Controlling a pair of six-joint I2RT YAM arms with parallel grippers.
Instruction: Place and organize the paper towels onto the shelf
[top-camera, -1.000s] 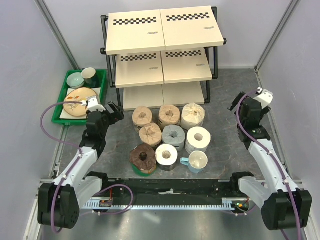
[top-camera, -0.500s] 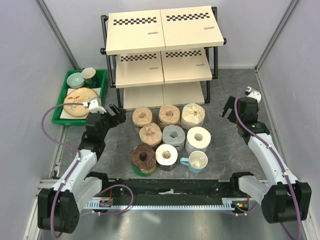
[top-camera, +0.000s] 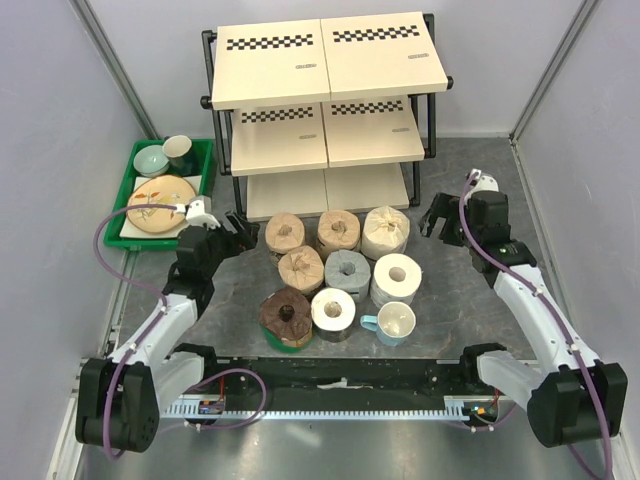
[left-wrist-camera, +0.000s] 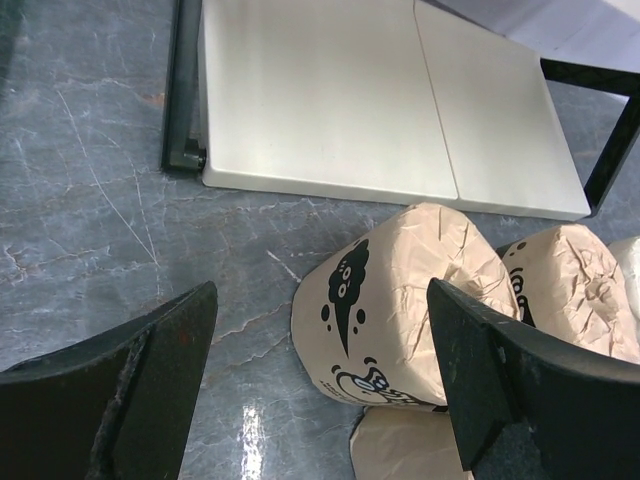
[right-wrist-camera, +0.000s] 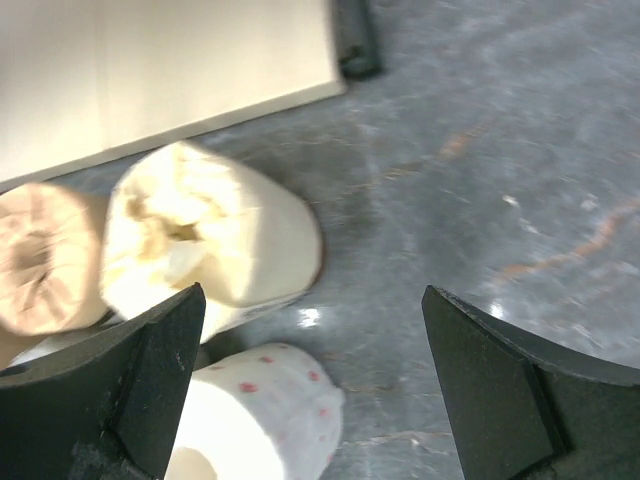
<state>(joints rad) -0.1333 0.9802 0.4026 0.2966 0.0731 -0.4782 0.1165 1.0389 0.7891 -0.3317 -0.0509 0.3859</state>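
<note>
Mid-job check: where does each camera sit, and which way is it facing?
Top external: high behind the bases, looking down on shelf, rolls, both arms.
Left wrist: on the left gripper, facing a printed tan roll; its fingers show.
Right wrist: on the right gripper, facing a cream roll; its fingers show.
Shared: both wrist views catch the shelf's bottom board.

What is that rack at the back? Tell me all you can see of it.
The shelf is a three-tier rack with a black tube frame and cream boards that look like laminated wood, two side by side on each tier. Black-and-white checkered strips run along the back of the top and middle tiers. It stands upright on the grey table, against the back wall. The parts of its boards that show are bare. The rolls stand just in front of its lowest board.
</note>
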